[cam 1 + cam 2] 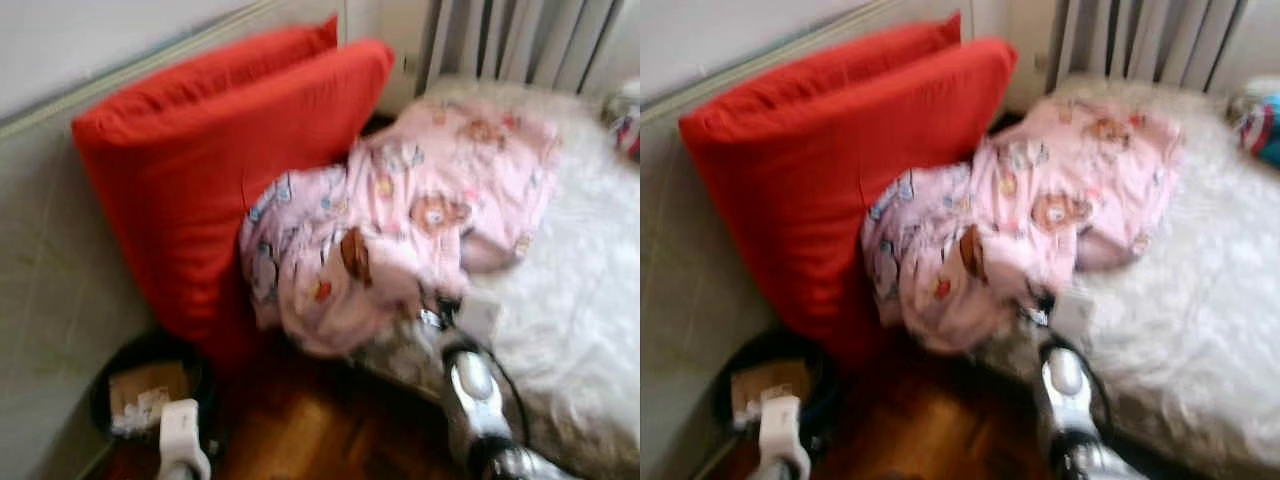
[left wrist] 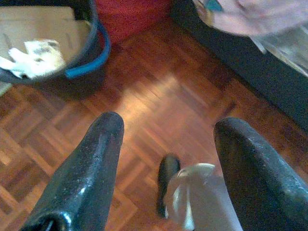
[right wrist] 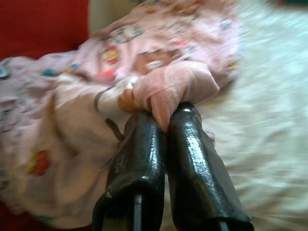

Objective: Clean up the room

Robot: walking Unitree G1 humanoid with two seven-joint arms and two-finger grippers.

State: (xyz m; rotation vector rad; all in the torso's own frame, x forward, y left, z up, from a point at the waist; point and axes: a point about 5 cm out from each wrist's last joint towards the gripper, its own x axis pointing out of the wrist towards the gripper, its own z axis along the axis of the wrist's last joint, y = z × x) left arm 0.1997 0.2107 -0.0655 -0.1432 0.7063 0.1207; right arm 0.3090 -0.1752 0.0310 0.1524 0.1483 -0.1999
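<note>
Right gripper (image 3: 166, 125) pinches a fold of the pink pajamas (image 1: 400, 220) between closed fingers — the garment bunched at the white bed's (image 1: 580, 300) edge, leaning on the red pillow (image 1: 200, 170) — while the left gripper (image 2: 168, 159), fingers apart, hangs over the wood floor (image 2: 159, 96) near a dark bucket (image 2: 91, 53).

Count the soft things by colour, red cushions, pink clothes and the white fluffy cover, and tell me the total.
Red cushions: 2
Pink printed garment, pinched in the right gripper: 1
White fluffy cover: 1
Total: 4
</note>
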